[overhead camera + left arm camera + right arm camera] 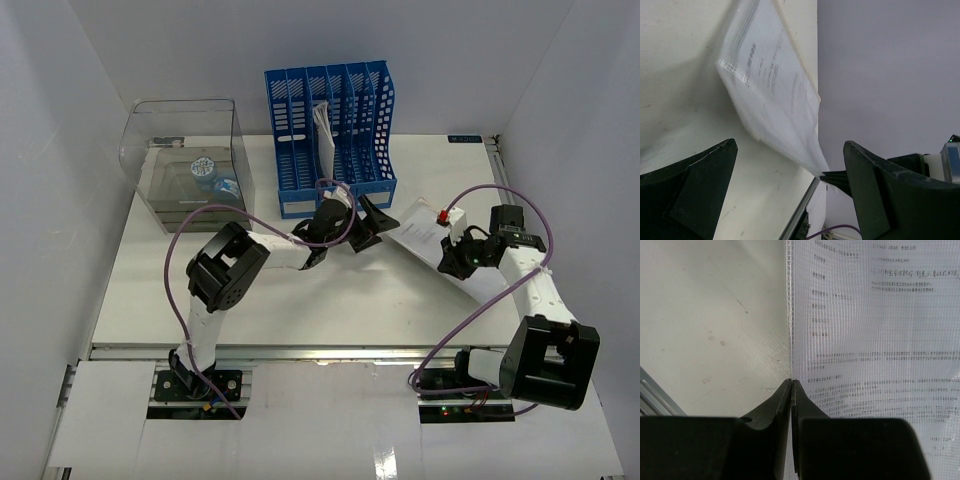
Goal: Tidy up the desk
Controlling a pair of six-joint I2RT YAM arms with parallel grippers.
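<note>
White mesh plastic made up the document sleeve (pixel 875 340), which held a printed sheet and sat to the right of the blue file rack (pixel 330 130), a little nearer the arms. The right gripper (pixel 791 385) was pinched together on the sleeve's edge. From the left wrist view that side looked raised off the desk (pixel 300 300), whose white top spread under everything, with the rack standing mid-way along its far edge. The left gripper (pixel 378 228) hung just in front of the rack's right end, jaws spread wide and empty, facing the sleeve.

Judging by this, the step in hand was filing the sleeve: one arm had lifted it, and the other waited to take or steady it. The next move probably called for standing the sleeve upright and lining its thin edge with a free slot. One slot near the rack's middle already held white papers (pixel 322 135).

Room was tight right of the rack, where the sleeve neared the desk's rail. Bare desk lay open in front of the rack. A purple cable (pixel 335 185) looped close to the rack's front and could snag. The clear box (pixel 190 150) stood just to the rack's left.
</note>
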